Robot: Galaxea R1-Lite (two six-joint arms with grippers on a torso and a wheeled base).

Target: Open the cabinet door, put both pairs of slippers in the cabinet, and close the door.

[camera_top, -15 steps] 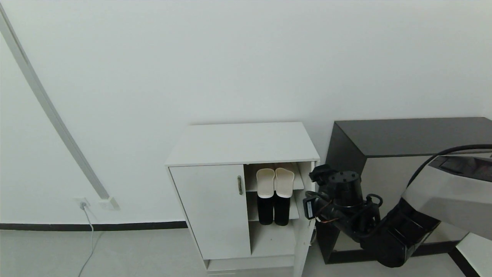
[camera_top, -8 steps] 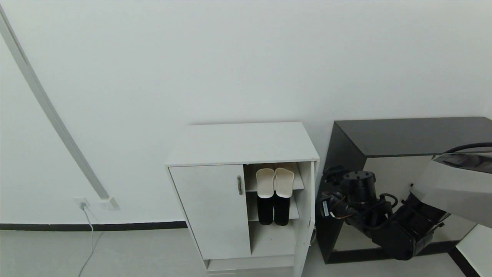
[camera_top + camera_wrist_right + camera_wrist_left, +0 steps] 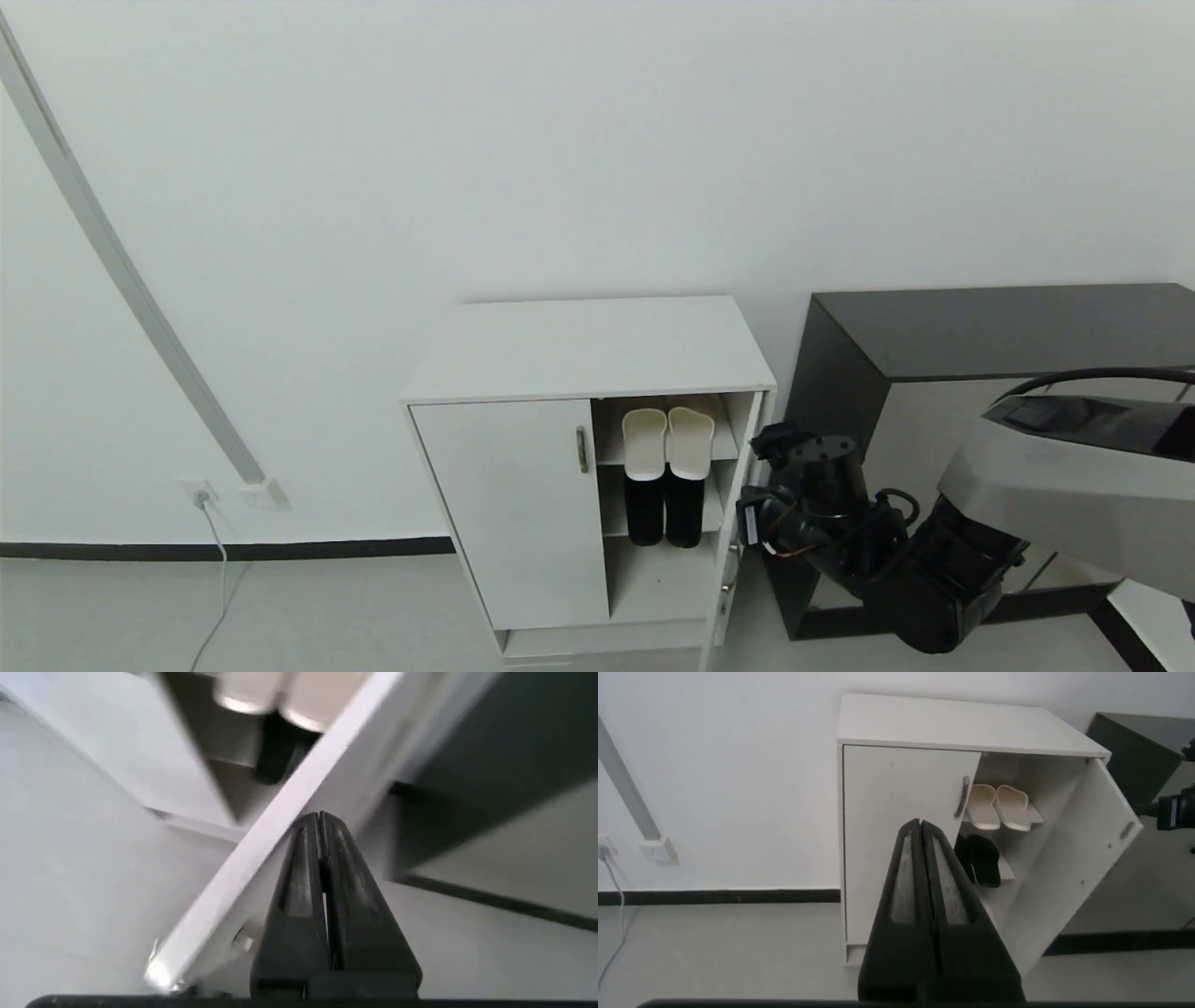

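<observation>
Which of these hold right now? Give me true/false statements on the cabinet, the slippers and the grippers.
1. The cabinet's right door stands open. True.
2. The white slippers sit on the shelf below the black slippers. False: the white pair is on the upper shelf and the black pair on the shelf under it.
3. The left gripper is shut and empty, away from the cabinet. True.
4. The left door is open too. False: it is shut.
5. The right gripper holds a slipper. False: it is shut on nothing, close by the right door.
</observation>
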